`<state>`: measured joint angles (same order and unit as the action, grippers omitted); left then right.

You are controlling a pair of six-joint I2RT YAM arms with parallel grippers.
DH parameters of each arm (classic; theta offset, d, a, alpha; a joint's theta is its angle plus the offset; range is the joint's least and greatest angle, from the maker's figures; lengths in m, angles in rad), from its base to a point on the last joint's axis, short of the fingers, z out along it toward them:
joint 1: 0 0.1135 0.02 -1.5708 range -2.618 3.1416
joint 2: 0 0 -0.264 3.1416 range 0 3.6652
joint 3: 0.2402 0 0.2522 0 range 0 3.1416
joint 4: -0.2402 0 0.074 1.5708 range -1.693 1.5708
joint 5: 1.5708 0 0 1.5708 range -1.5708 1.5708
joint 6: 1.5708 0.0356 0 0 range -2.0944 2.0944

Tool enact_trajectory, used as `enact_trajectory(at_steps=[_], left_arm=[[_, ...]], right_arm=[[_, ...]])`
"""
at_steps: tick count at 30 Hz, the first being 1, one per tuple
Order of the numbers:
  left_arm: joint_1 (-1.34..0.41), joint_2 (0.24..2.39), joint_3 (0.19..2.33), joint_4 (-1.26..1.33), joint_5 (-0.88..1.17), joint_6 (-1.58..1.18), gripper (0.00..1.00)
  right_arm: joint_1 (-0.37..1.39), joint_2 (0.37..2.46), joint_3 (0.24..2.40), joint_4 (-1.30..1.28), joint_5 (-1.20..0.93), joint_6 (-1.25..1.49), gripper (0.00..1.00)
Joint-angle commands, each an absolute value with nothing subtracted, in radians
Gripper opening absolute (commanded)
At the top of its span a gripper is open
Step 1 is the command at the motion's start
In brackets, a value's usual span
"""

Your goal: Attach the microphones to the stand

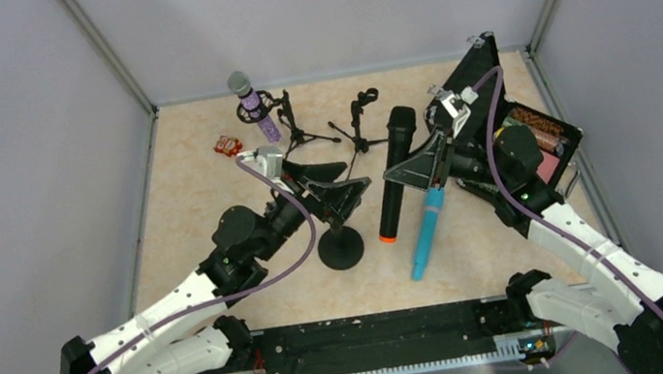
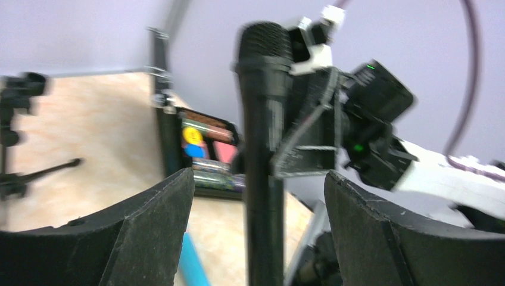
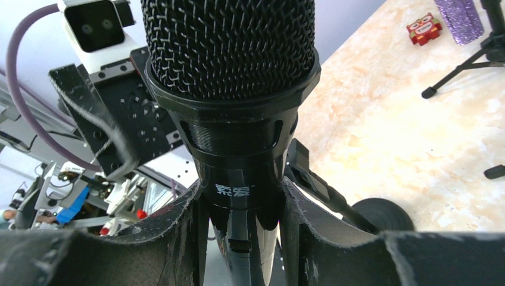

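Visibly, the microphone [image 1: 394,200] is glossy black (orange-ended).

Upright mic [image 1: 393,178] L of flat mic [image 1: 426,232].

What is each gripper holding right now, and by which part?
The right gripper clamps the black mic on its handle, just below the mesh head. The left gripper is open and holds nothing.

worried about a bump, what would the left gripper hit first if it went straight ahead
Most likely the black microphone, held by the right gripper: it sits centred between the open fingers of the left gripper in the wrist view. Depth is unclear, though the top view shows a gap.
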<state>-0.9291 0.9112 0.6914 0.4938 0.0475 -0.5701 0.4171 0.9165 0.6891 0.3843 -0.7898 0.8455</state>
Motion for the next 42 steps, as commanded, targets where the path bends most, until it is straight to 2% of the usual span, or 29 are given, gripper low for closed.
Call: enact_trajectory(at_steps=[1,10,16,19,23,30,42], left_arm=[[-0.925,0.859,0.705,0.398,-0.297,-0.459,0.83],[-0.913,0.843,0.814,0.100,-0.642,-0.115,0.80],[-0.909,0.880,0.887,-0.145,-0.732,0.073,0.83],[-0.906,0.883,0.904,-0.243,-0.653,0.153,0.88],[-0.904,0.883,0.966,-0.426,-0.515,0.242,0.99],[-0.904,0.913,1.035,-0.643,-0.233,0.297,0.99],[-0.886,0.993,1.095,-0.722,0.124,0.426,0.99]], right_arm=[[0.425,0.880,0.747,0.370,-0.741,0.798,0.00],[0.424,0.870,0.745,0.342,-0.725,0.786,0.00],[0.423,0.853,0.750,0.301,-0.705,0.754,0.00],[0.424,0.850,0.753,0.289,-0.704,0.745,0.00],[0.424,0.852,0.753,0.278,-0.700,0.734,0.00],[0.423,0.858,0.752,0.280,-0.700,0.733,0.00],[0.424,0.870,0.762,0.273,-0.700,0.721,0.00]])
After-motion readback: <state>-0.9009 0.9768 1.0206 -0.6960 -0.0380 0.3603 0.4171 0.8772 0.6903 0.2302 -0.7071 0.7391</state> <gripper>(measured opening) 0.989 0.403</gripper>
